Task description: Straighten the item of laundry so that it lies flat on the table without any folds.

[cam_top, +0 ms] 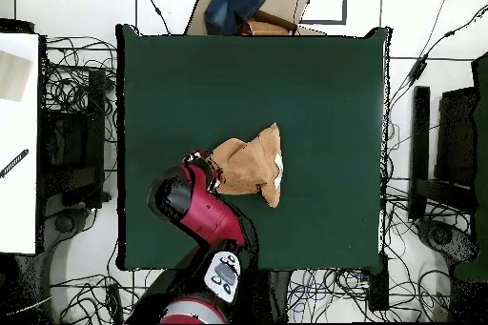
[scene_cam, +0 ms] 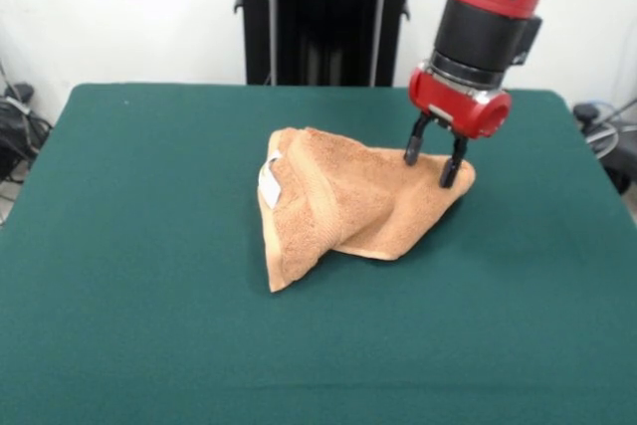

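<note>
The item of laundry, an orange-tan towel point(scene_cam: 348, 201), lies crumpled and folded over itself near the middle of the green table point(scene_cam: 149, 325), with a small white label point(scene_cam: 270, 178) on its left edge. In the overhead view the towel point(cam_top: 253, 164) sits a little below the table's point(cam_top: 191, 73) centre. My gripper point(scene_cam: 430, 163) hangs just over the towel's right corner, open, with its two dark fingers point(scene_cam: 412, 149) spread and their tips at the cloth. From above, the gripper point(cam_top: 212, 167) is mostly hidden under the red arm at the towel's left end.
Cables and stands lie on the floor around the table point(cam_top: 419, 131). A cardboard box with a blue cloth point(cam_top: 243, 5) sits beyond the table's top edge in the overhead view. A white surface point(cam_top: 19, 140) stands at the left.
</note>
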You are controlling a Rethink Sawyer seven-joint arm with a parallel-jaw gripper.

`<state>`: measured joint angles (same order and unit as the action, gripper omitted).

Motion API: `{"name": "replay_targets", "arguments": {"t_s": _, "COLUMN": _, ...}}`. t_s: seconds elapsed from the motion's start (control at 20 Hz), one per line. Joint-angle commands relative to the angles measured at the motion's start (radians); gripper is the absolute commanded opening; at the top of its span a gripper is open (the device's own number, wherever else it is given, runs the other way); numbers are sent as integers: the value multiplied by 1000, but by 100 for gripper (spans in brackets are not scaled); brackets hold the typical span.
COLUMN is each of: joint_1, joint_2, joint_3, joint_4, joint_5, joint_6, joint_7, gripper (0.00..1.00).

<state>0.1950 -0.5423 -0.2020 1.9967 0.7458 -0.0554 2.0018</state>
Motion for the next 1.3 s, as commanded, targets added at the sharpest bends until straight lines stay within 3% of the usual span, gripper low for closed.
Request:
{"name": "replay_targets", "arguments": {"t_s": 0.05, "joint_1": -31, "joint_2": 4, "joint_3": 55, "joint_4": 5, "joint_5": 6, "joint_6": -26, "joint_7": 242, "gripper": 100}}
{"name": "replay_targets", "arguments": {"t_s": 1.0, "joint_1": 107, "joint_2": 40, "joint_3": -32, "joint_4": -17, "joint_5": 98, "joint_6": -27, "joint_7": 269, "gripper": 100}}
{"name": "replay_targets", "arguments": {"t_s": 1.3, "joint_1": 26, "joint_2": 23, "joint_3": 39, "joint_4": -3, "joint_5": 45, "joint_6": -55, "joint_7": 269, "gripper": 100}}
